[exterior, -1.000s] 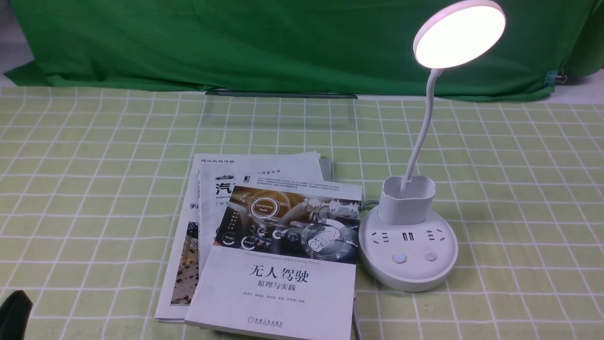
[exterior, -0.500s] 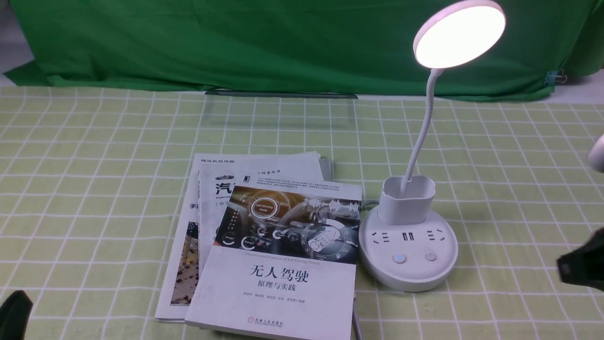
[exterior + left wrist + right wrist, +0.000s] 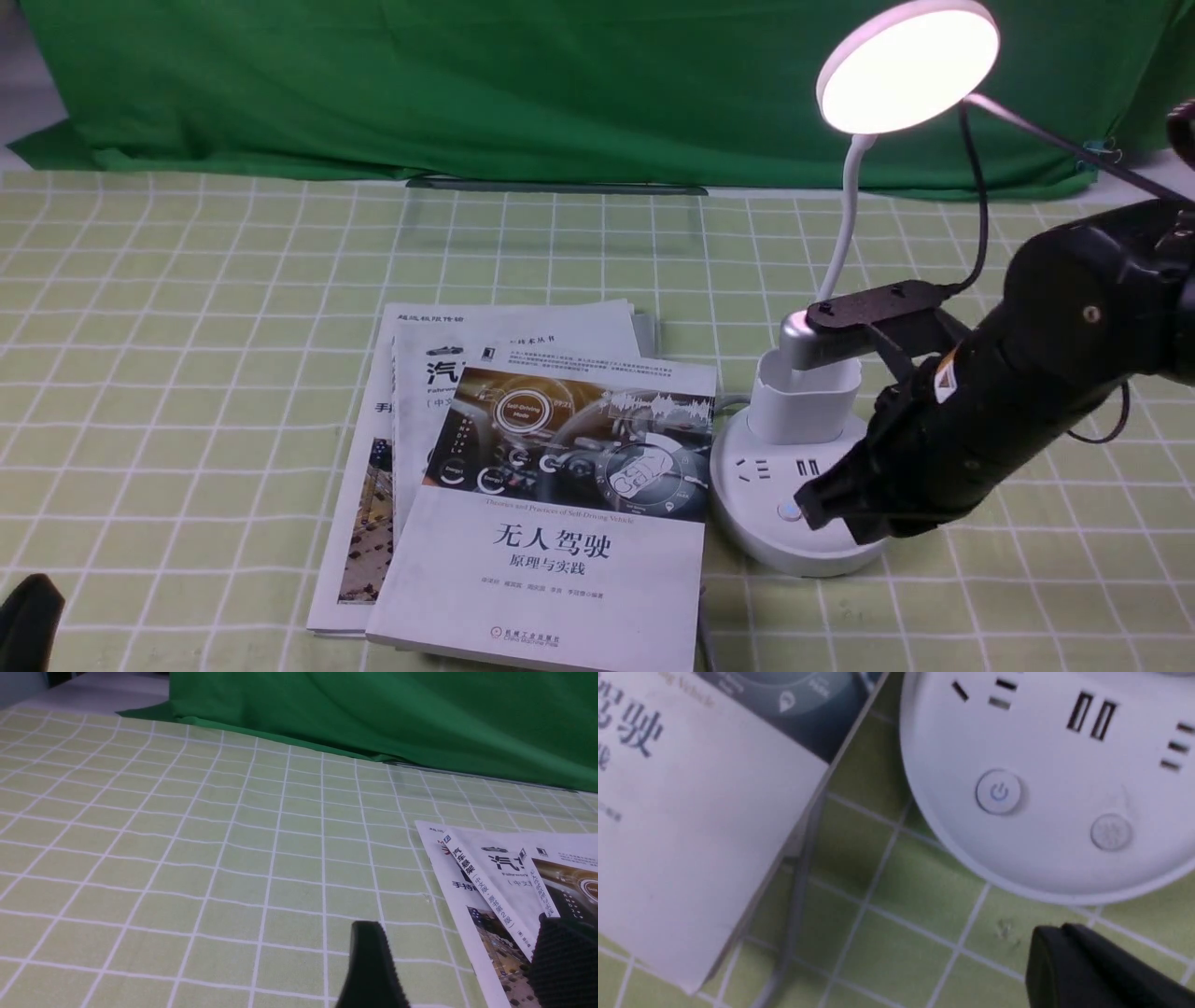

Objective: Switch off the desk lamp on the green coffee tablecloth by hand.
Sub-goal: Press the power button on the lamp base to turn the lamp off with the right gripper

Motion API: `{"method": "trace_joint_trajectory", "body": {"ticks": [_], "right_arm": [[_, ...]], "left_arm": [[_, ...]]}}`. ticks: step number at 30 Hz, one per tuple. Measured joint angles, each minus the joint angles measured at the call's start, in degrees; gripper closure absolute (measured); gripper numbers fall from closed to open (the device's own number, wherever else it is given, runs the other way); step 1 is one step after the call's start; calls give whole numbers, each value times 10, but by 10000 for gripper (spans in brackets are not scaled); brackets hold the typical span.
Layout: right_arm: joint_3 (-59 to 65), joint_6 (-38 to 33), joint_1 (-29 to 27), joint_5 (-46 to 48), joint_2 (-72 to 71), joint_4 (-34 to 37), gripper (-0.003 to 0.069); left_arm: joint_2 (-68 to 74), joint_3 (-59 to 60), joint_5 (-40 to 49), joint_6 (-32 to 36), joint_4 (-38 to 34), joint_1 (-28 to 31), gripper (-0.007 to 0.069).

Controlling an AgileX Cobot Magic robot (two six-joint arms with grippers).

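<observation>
The white desk lamp stands on the pale green grid tablecloth (image 3: 187,327), its disc head (image 3: 907,67) lit. Its round base (image 3: 747,476) shows sockets and a glowing power button (image 3: 791,510); my right arm covers the base's right side and second button. My right gripper (image 3: 814,507) is shut and empty, its tip just right of the power button. In the right wrist view the shut tip (image 3: 1064,947) hovers over cloth just off the base's rim (image 3: 1045,765), short of the power button (image 3: 999,792) and second button (image 3: 1111,832). My left gripper (image 3: 467,966) is open and empty.
A stack of books (image 3: 551,523) lies left of the lamp base, touching it; it also shows in the left wrist view (image 3: 504,872). A dark green backdrop cloth (image 3: 467,84) hangs at the table's far edge. The lamp's grey cable (image 3: 707,635) runs forward beside the books.
My right arm has come in from the right edge and swung over the lamp base, its tip now by the power button. The lamp stays lit. The left arm has not moved.
</observation>
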Motion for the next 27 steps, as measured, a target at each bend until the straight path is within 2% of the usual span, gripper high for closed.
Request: {"method": "trace_joint_trajectory", "body": {"ticks": [7, 18, 21, 27], "right_arm": [[-31, 0, -23, -6, 35, -8, 610], [-33, 0, -27, 20, 42, -8, 609], [-6, 0, -27, 7, 27, -8, 609], [38, 9, -46, -84, -12, -8, 609]], "left_arm": [[0, 0, 0, 0, 0, 0, 214], [0, 0, 0, 0, 0, 0, 214], [0, 0, 0, 0, 0, 0, 214], [0, 0, 0, 0, 0, 0, 214]]}}
